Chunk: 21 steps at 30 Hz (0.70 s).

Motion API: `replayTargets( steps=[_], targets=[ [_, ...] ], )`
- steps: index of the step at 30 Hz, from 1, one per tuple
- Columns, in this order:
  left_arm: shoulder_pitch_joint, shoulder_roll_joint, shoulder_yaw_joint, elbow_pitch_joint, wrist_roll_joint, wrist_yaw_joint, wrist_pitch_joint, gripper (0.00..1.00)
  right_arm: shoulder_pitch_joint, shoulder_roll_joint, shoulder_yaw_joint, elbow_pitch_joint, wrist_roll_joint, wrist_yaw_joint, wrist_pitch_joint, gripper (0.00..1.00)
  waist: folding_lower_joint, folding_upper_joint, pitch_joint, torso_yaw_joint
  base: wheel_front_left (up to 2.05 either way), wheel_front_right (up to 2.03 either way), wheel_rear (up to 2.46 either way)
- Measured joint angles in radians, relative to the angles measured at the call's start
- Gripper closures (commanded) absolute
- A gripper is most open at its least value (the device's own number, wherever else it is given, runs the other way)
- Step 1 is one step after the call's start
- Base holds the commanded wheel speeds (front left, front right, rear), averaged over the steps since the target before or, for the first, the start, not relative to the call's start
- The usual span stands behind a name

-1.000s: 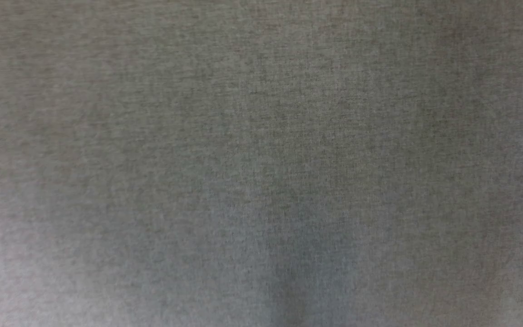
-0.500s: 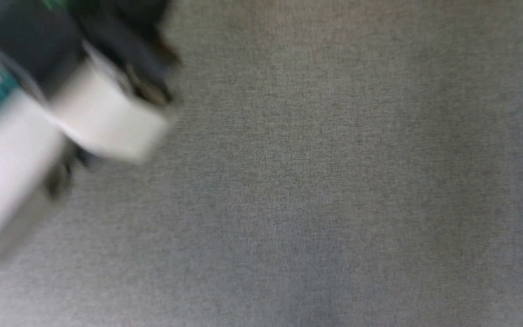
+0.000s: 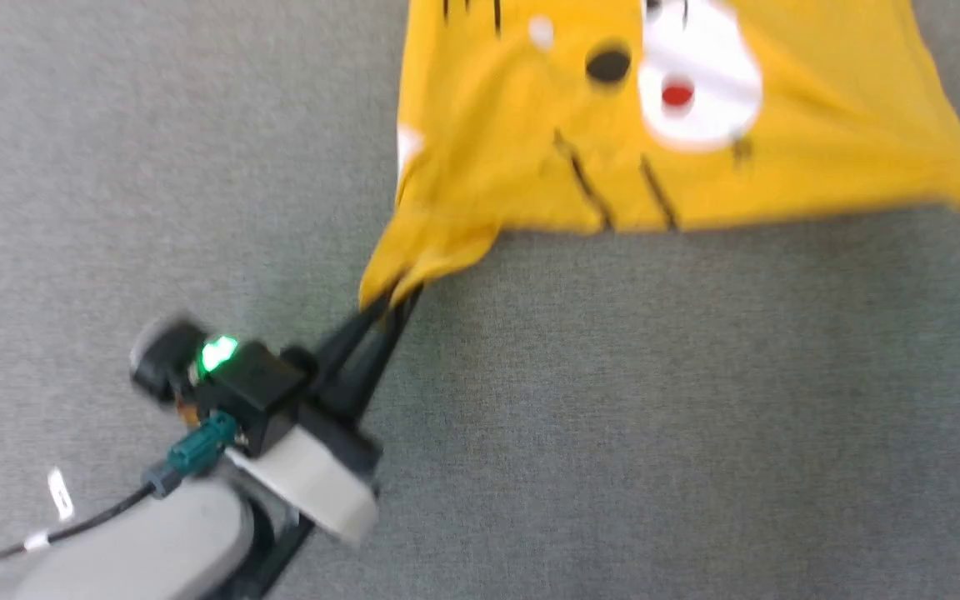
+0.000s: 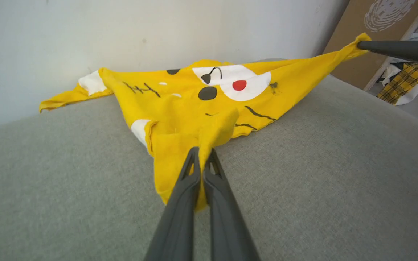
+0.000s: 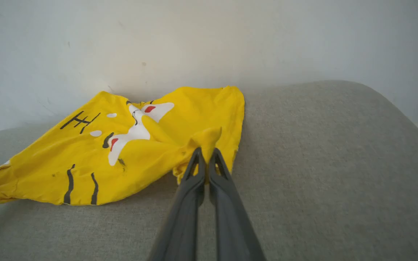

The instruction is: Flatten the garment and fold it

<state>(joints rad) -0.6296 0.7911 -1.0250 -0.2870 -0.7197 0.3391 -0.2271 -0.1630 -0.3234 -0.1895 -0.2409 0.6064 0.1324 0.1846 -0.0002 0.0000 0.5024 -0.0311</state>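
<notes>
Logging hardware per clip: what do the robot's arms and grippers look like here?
Left gripper: two long, tapering dark grey fingers on a black wrist block with a green light; behind it a white housing, pale grey forearm, teal connector and black cable with white tags. Right gripper: matching fingers, slotted near the tips.

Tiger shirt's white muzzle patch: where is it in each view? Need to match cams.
Head view: white muzzle patch, top edge, right of centre.
Left wrist view: patch upper middle, beyond the left pincer.
Right wrist view: patch left of centre, creased.
Shared landmark: two black stripes near the hem of the garment.
</notes>
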Motion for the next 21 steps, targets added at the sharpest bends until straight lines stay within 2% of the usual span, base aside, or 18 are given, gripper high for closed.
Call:
replayTargets(
  steps=[12,18,21],
  targets=[
    [0.294,0.013,-0.051,0.066,-0.295,-0.001,0.055,1.00,0.290,0.040,-0.012,0.153,0.029,-0.001,0.072,1.00,0.0000,0.0000,-0.161,0.001,0.00,0.00,0.00],
    [0.375,0.029,-0.060,0.076,-0.403,-0.001,0.101,1.00,0.387,0.029,0.035,0.195,0.035,-0.001,0.108,1.00,0.0001,0.0000,-0.220,0.002,0.00,0.00,0.00],
    [0.410,0.033,-0.066,0.074,-0.461,-0.001,0.131,1.00,0.433,-0.006,0.078,0.214,0.033,-0.001,0.153,1.00,0.0001,0.0000,-0.245,0.004,0.00,0.00,0.00]
  ],
)
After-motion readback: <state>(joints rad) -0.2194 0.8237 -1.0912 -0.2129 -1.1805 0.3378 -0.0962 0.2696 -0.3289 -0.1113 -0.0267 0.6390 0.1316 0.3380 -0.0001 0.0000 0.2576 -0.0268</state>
